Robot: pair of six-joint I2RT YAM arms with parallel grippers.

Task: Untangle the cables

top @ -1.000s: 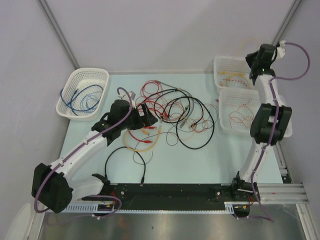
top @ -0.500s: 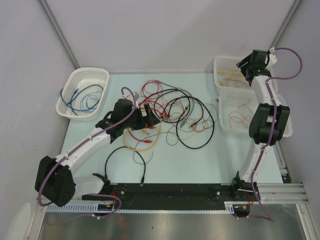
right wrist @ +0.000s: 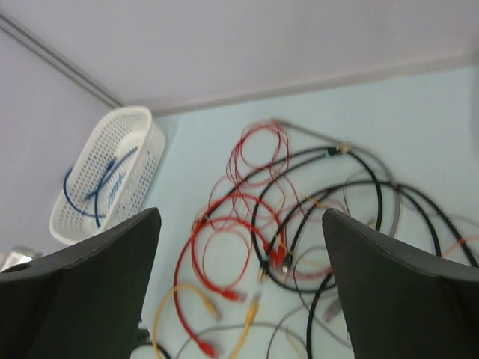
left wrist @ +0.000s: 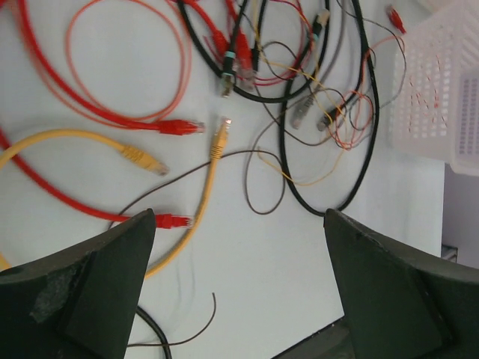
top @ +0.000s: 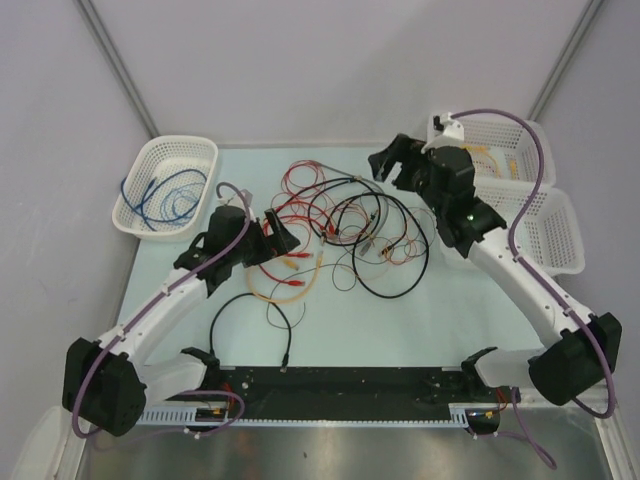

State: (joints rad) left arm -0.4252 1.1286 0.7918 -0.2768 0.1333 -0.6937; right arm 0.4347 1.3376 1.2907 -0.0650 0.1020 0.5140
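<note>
Cables [top: 340,215] aren't in anybody's grip right now. Left gripper [top: 282,236] has its jaws spread wide with nothing between them, sitting over the left edge of the tangle. Its wrist cam looks down on a yellow plug [left wrist: 219,133], a red plug [left wrist: 178,127] and some bare table [left wrist: 254,277]. Right gripper [top: 393,163] is spread wide too, nothing pinched, hanging over the far right side of the pile.

The pile itself sits mid-table between the two arms. There are red loops toward the back and a big black loop [top: 427,238] on the right with thin orange-red wire woven through it, plus yellow and red patch cords on the left. One black cable [top: 289,340] lies by itself nearer the front edge, apart from the mess.

Further out, a white basket [top: 205,165] at the far left holds a blue cable [top: 160,195]. Two more white baskets [top: 565,235] sit along the right edge, partly hidden behind the right arm.
</note>
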